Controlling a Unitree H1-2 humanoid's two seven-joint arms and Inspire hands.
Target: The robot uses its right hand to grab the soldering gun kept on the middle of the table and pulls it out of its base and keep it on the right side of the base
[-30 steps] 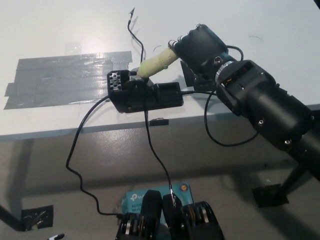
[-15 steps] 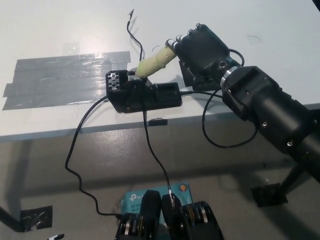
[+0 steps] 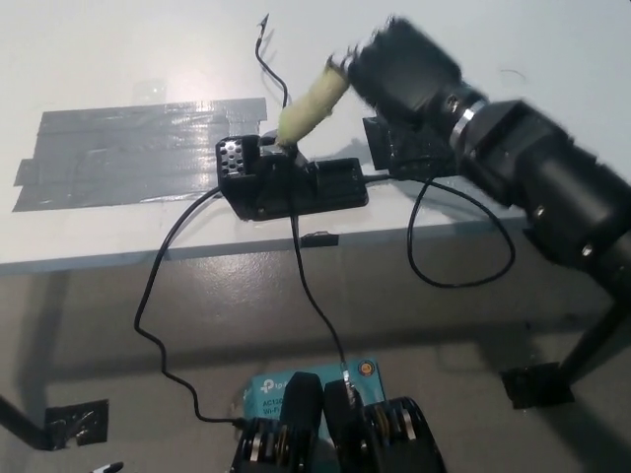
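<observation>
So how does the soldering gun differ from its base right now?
The soldering gun has a pale yellowish handle; the base is black. The gun is slim and tilted, its upper end in the right hand; the base is blocky and lies flat on the table. They meet where the gun's lower end enters the base.

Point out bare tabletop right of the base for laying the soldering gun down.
Little is free there: a black block and the right robot hand crowd the base's right end. Bare table lies beyond the forearm. The gun is tilted.
</observation>
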